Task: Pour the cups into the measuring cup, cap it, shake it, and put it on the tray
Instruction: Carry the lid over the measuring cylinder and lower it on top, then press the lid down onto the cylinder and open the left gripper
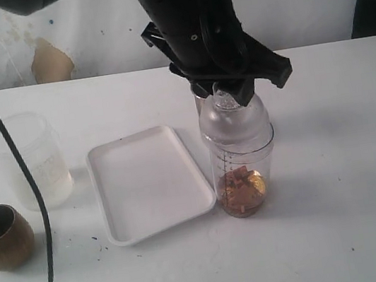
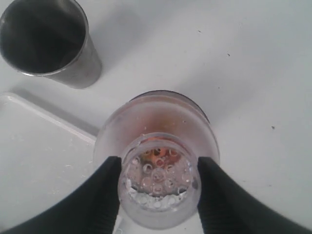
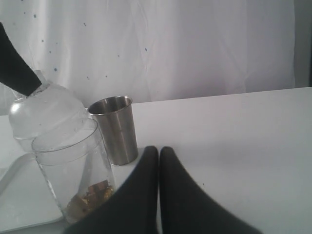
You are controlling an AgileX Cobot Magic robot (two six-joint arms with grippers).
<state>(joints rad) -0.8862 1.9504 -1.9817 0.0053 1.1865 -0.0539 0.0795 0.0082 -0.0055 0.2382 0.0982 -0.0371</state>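
Note:
The clear measuring cup (image 1: 244,168) stands upright on the table just right of the white tray (image 1: 148,179), with brown pieces at its bottom. A frosted dome lid (image 1: 235,123) is held at its mouth, not yet seated. In the right wrist view the lid (image 3: 46,114) looks tilted over the rim. My left gripper (image 2: 158,176) comes from above and is shut on the lid's strainer neck. The steel tumbler (image 2: 46,41) stands empty just behind the measuring cup. At the table's front left the brown wooden cup (image 1: 1,237) sits upright. My right gripper (image 3: 159,151) is shut and empty, raised beside the measuring cup (image 3: 73,175).
A wide frosted jar (image 1: 30,162) stands left of the tray, behind the wooden cup. A black cable (image 1: 26,181) hangs down across the left side. A white backdrop closes off the table's far edge.

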